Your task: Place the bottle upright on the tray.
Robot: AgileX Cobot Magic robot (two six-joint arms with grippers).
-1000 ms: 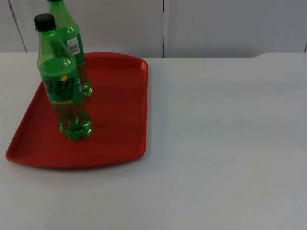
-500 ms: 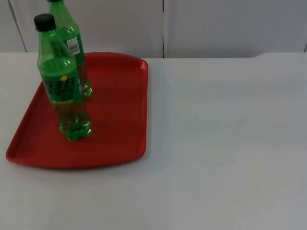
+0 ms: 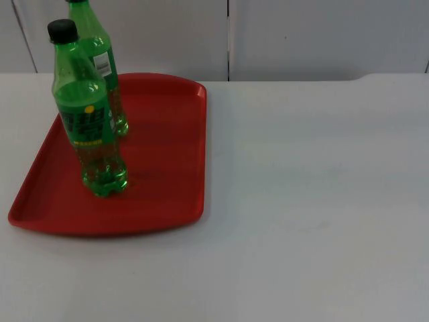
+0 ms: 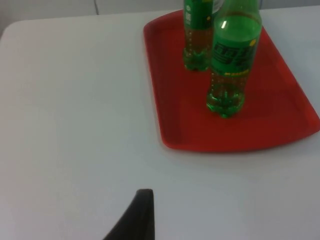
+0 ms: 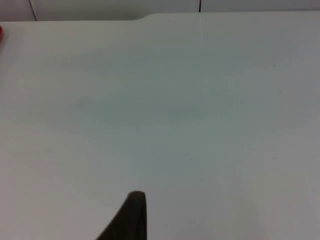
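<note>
The white desk point(image 3: 315, 201) is the biggest thing before me, running back to the grey partition wall point(image 3: 301, 37). I take the red tray point(image 3: 161, 168) as my landmark; it lies flat on the desk.

Two green bottles stand upright on the tray. The nearer bottle point(image 3: 87, 121), with a black cap point(image 3: 62, 29) and a green label, stands inside the tray, a little in from the rim, its base resting on the red surface. The farther bottle point(image 3: 107, 74) stands just behind it on the same tray, closer to the tray's far edge and the wall; from above the two overlap, and I cannot tell whether they touch. In my left wrist view they appear as separate bottles, standing near each other on the tray point(image 4: 270, 120), the nearer bottle point(image 4: 231, 65) in front of the farther bottle point(image 4: 199, 35).

My left claw point(image 4: 137, 217) hangs over bare desk, well apart from the tray's rim; one black fingertip is in sight, and I cannot tell whether that claw is spread or pressed together. My right claw point(image 5: 129, 217) hangs over bare desk far from the tray, and I cannot tell its state either. Neither claw touches a bottle.
</note>
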